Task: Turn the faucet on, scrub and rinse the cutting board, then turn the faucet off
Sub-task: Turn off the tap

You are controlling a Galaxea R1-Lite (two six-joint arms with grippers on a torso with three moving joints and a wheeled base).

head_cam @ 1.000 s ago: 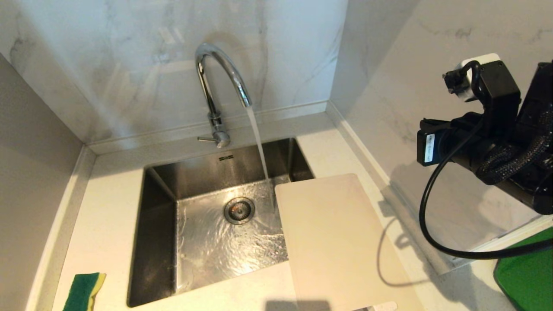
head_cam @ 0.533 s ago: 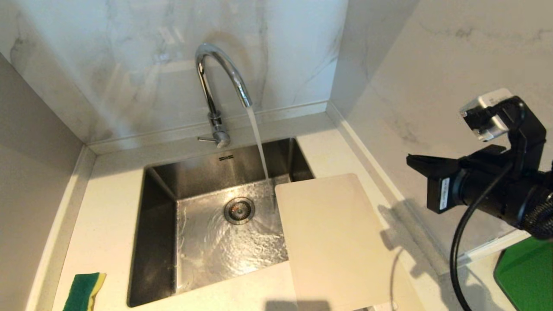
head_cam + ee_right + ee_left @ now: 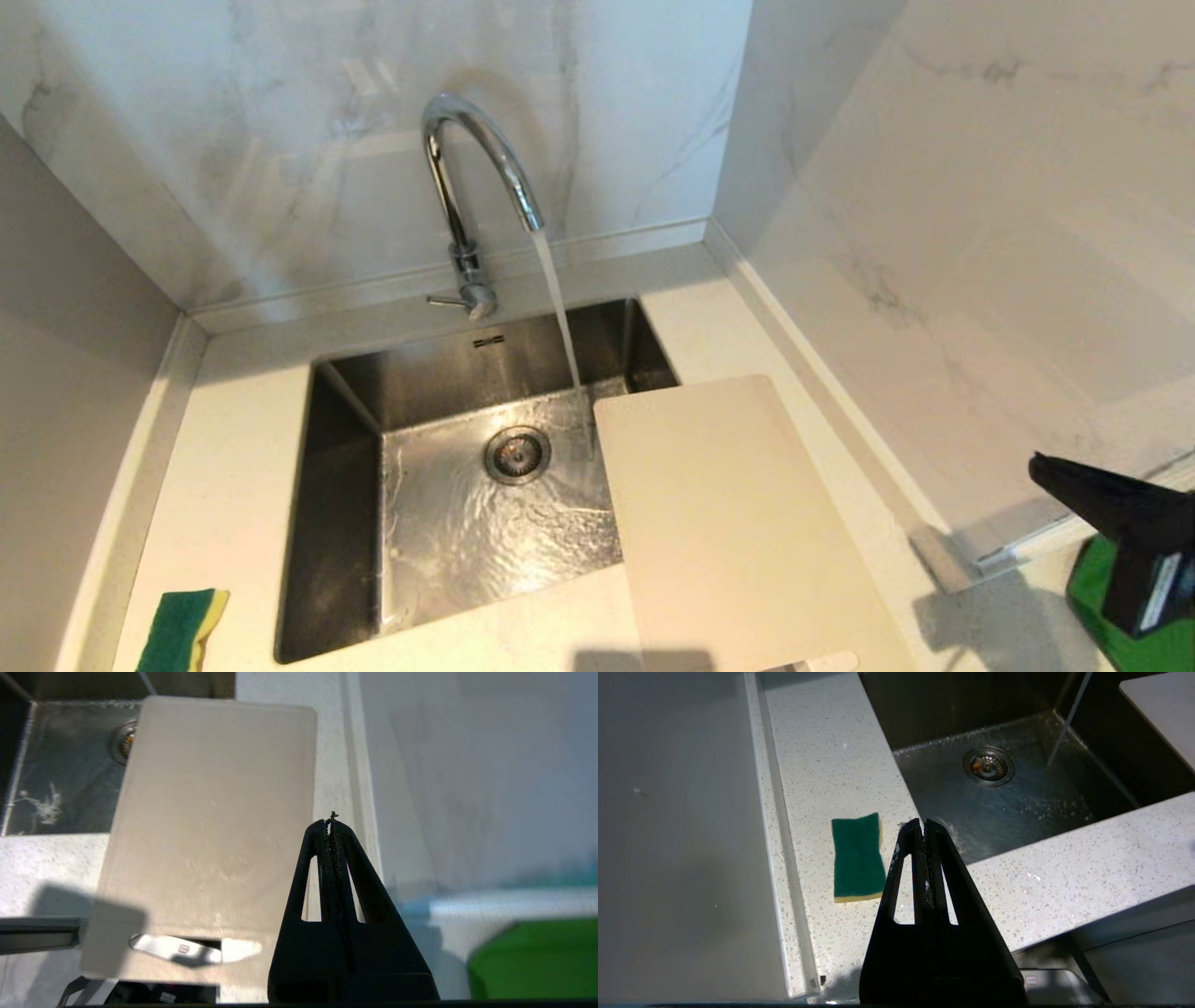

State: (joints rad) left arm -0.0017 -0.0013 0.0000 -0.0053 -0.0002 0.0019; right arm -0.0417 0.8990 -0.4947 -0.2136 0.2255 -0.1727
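Note:
The chrome faucet (image 3: 471, 177) stands behind the steel sink (image 3: 345, 523), and water streams from its spout into the basin. The cream-white cutting board (image 3: 738, 523) lies flat on the counter to the right, one corner overhanging the sink; its slot handle (image 3: 187, 948) is at the near end. My right gripper (image 3: 1041, 464) is shut and empty, low at the right edge of the head view, apart from the board (image 3: 210, 812). My left gripper (image 3: 923, 822) is shut and empty, parked above the counter's front edge near a green-and-yellow sponge (image 3: 857, 856).
The sponge (image 3: 182, 627) lies on the counter left of the sink. Marble walls close in behind and to the right. A green object (image 3: 1088, 579) sits at the far right. The drain (image 3: 516, 455) is in the wet sink floor.
My right arm has pulled back toward the lower right corner of the head view, away from the wall. Water keeps running; board and sponge have not moved.

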